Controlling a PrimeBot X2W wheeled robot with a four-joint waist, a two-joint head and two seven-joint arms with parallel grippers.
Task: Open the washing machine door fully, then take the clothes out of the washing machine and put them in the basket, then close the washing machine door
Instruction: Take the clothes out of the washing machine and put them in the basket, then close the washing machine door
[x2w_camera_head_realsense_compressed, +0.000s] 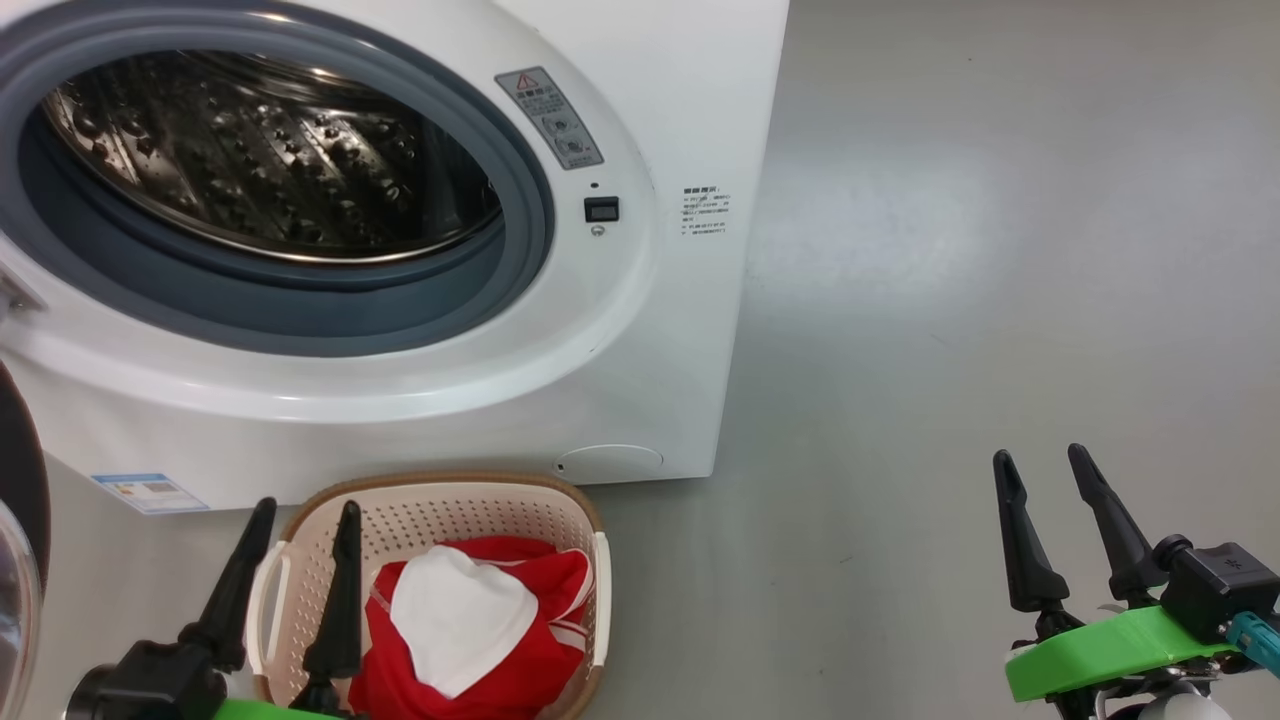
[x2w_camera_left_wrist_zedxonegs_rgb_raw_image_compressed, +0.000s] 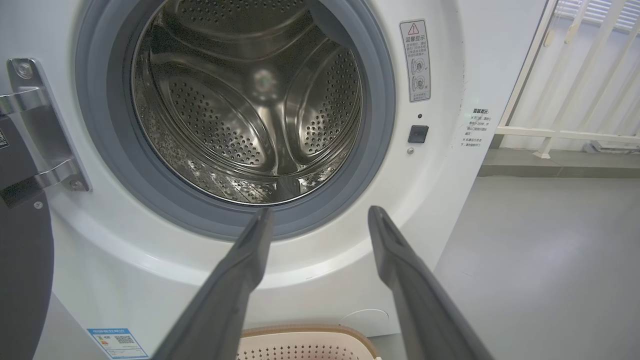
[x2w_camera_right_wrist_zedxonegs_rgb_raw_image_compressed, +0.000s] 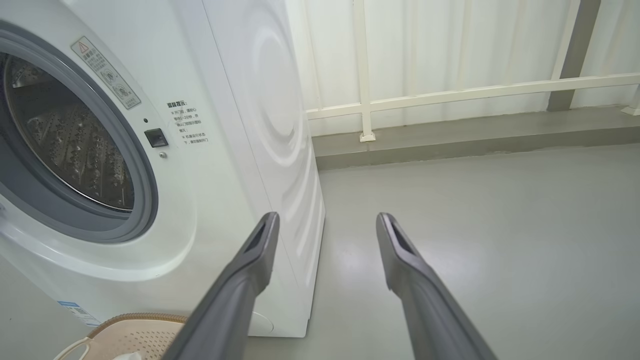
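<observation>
The washing machine (x2w_camera_head_realsense_compressed: 640, 330) has its door (x2w_camera_head_realsense_compressed: 18, 480) swung out at its left side, so the shiny steel drum (x2w_camera_left_wrist_zedxonegs_rgb_raw_image_compressed: 240, 110), full of small holes, shows empty. The basket (x2w_camera_head_realsense_compressed: 440, 487), cream plastic with a brown woven-look rim, sits just in front of the washing machine, below the drum, likely to make the carrying short. Soft red and white clothes (x2w_camera_head_realsense_compressed: 520, 670) lie crumpled in it. The left gripper (x2w_camera_head_realsense_compressed: 307, 508), over the basket, and the right gripper (x2w_camera_head_realsense_compressed: 1040, 457), right of the washing machine, both have fingers apart, holding nothing.
</observation>
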